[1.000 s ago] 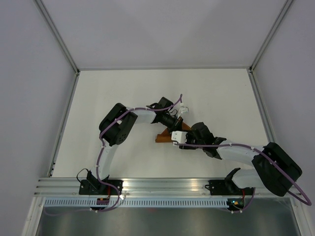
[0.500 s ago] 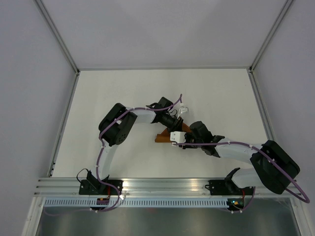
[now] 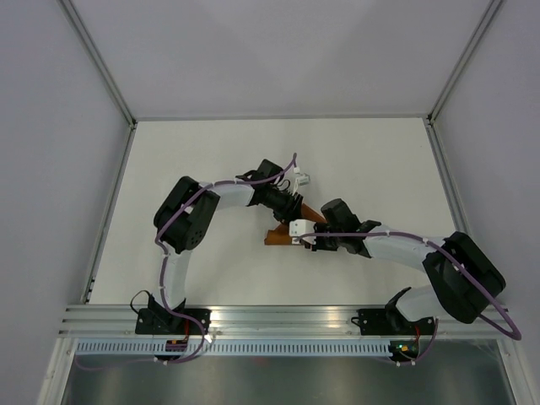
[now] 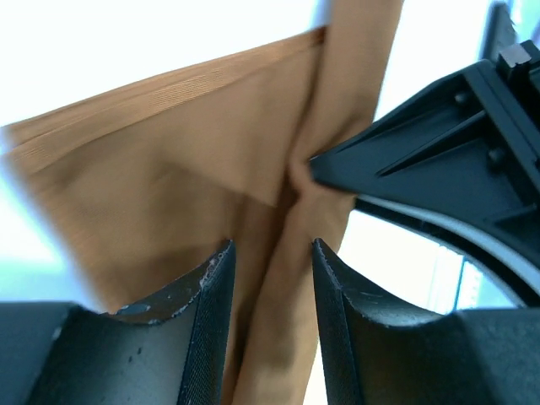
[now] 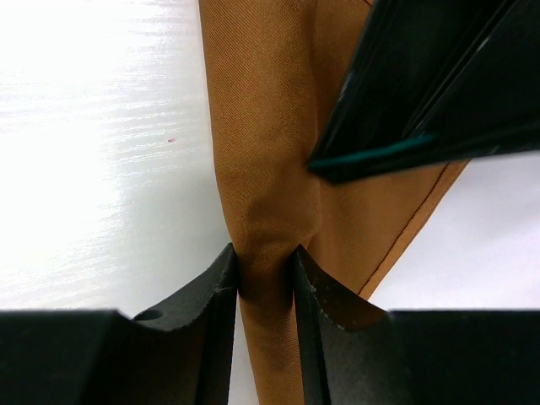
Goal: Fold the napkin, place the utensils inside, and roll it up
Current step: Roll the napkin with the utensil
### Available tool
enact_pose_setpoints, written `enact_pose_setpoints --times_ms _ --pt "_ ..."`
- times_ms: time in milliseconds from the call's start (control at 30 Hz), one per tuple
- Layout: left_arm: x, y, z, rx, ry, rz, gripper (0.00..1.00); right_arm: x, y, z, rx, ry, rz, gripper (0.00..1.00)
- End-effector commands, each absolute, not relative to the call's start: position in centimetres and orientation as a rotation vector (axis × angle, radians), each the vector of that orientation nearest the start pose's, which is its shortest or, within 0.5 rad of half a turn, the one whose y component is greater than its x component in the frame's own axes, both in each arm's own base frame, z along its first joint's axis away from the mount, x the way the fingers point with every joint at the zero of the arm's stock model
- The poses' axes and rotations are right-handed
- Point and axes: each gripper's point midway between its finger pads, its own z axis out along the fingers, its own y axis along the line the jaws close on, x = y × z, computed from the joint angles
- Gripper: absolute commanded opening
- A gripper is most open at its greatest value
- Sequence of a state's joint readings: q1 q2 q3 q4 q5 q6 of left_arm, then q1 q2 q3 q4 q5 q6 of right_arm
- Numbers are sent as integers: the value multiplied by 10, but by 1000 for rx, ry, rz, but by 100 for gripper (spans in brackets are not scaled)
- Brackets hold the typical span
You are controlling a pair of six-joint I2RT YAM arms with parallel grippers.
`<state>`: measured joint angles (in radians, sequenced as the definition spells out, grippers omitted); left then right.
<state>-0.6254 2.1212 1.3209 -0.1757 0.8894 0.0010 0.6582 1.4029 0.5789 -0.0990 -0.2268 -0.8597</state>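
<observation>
- Seen from above, two robot arms meet near the middle of a white table. Their hands almost touch over the napkin, a rust-orange cloth gathered into a small bundle just below the centre of the frame.
- The right hand is closed to a narrow gap and pinches a raised ridge of the cloth between its fingers.
- The left hand stands partly open. A strip of cloth shows in the gap, but I see no pinch on it.
- Risk: with only one hand gripping, a pull would likely drag the whole bundle across the table rather than lay a clean fold, and the creases could fall open.
- Risk: the hands are crowded together. The left hand fills the upper right of the right wrist view, so a small swing could knock them together or snag the cloth.
</observation>
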Motion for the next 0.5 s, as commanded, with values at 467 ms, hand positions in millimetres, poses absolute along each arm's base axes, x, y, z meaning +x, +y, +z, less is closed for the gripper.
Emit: enact_pose_setpoints --times_ms 467 --pt "335 -310 109 826 2053 -857 47 229 182 -1 -1913 2156 819 15"
